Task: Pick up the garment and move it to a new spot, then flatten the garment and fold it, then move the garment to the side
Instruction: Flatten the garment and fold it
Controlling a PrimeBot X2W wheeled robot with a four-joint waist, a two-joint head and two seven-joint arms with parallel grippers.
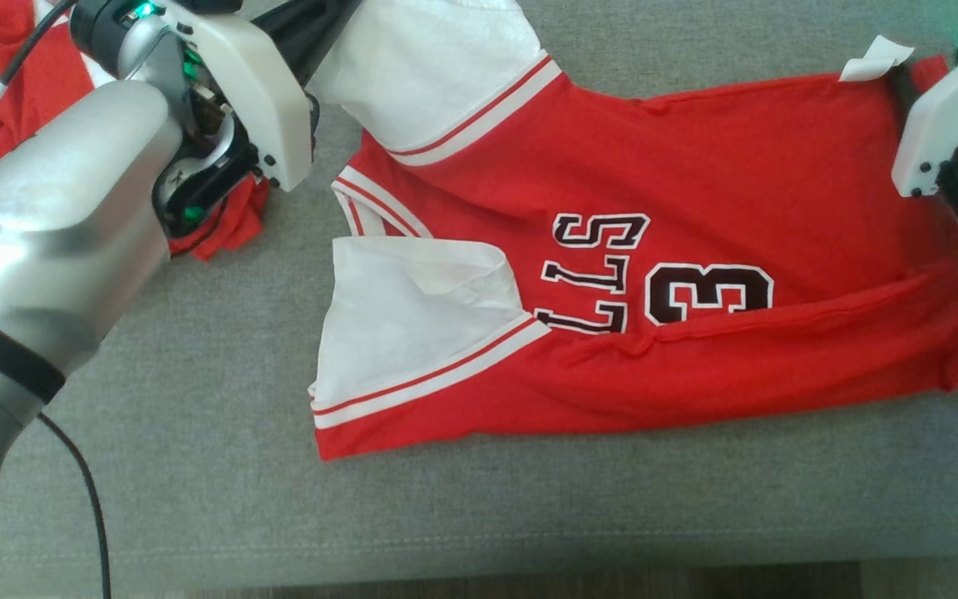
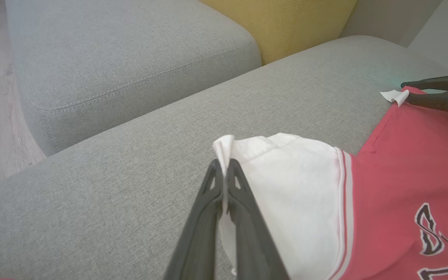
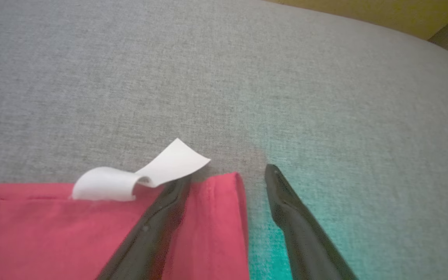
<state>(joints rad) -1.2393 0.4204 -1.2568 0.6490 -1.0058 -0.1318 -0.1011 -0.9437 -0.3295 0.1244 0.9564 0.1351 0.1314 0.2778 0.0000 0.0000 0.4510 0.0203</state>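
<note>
viewing the garment point(image 1: 695, 191) spread on the sofa point(image 1: 196, 349), we note its long axis running from the label point(image 3: 161, 167) to the far sleeve point(image 2: 294, 186). the left tool point(image 2: 223, 165) is clamped on that sleeve; the right tool point(image 3: 228, 174), jaws apart, straddles the hem corner point(image 3: 216, 202) beside the label.

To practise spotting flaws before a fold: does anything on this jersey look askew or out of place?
Yes. A white label at the jersey's hem corner curls up off the cloth, and a long ridge crosses the number, so it isn't flat.
</note>
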